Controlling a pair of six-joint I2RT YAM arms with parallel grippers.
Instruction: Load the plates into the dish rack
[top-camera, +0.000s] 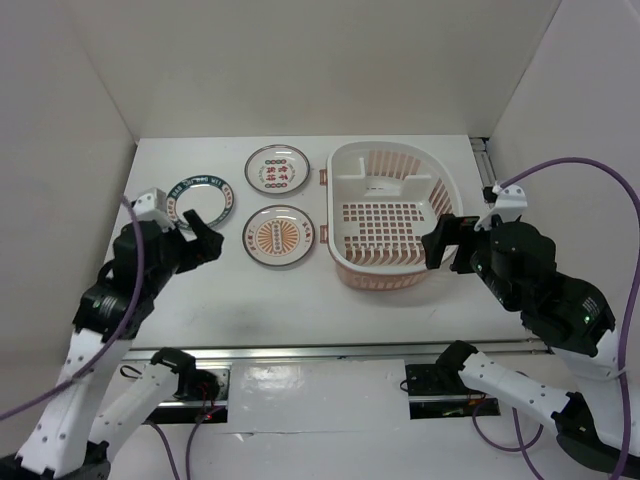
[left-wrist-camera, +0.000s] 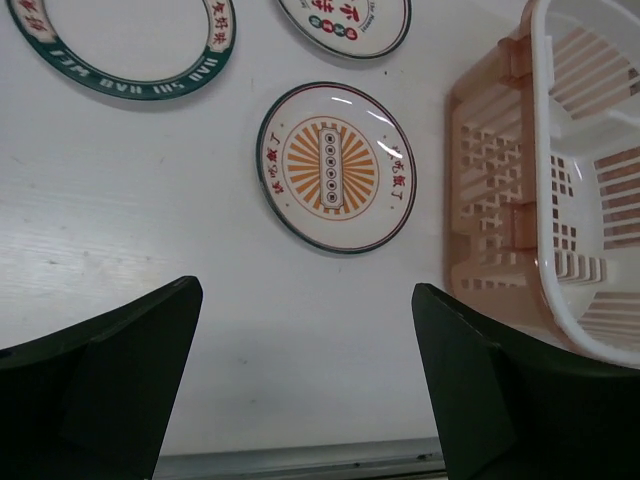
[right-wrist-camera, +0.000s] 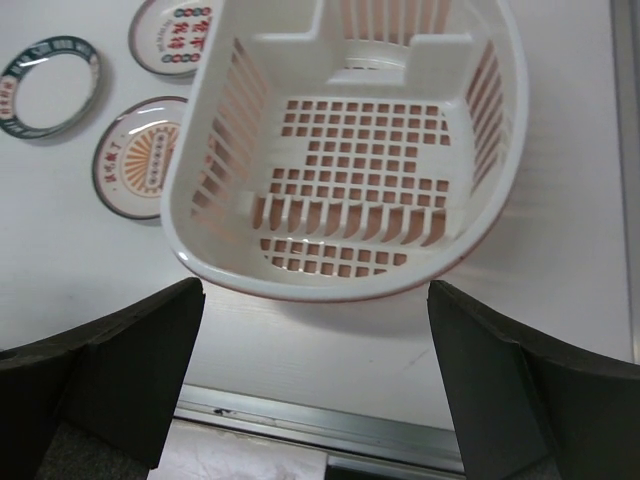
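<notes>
At the far left, the left gripper hangs over the table with its two dark fingers spread wide apart and nothing between them. From above, it covers the near edge of the green-rimmed plate, the leftmost plate, which lies flat on the table.

To the right of that plate are two more plates, one behind the other. The plate with red and green characters is toward the back, and the plate with the orange sunburst is nearer the arms. The two are close together without touching, and both lie flat on the table. In the left wrist view, the sunburst plate sits ahead of the open fingers.

Next comes the dish rack, standing upright just beside these two plates, with a narrow strip of bare table between its left wall and the sunburst plate. All three plates lie outside it. Its raised pink and white wall stands between them and its slotted floor.

At the rack's right side, the right gripper hovers near the wall, fingers wide apart and holding nothing. A purple cable arcs above that arm. A metal rail runs along the table's near edge.
</notes>
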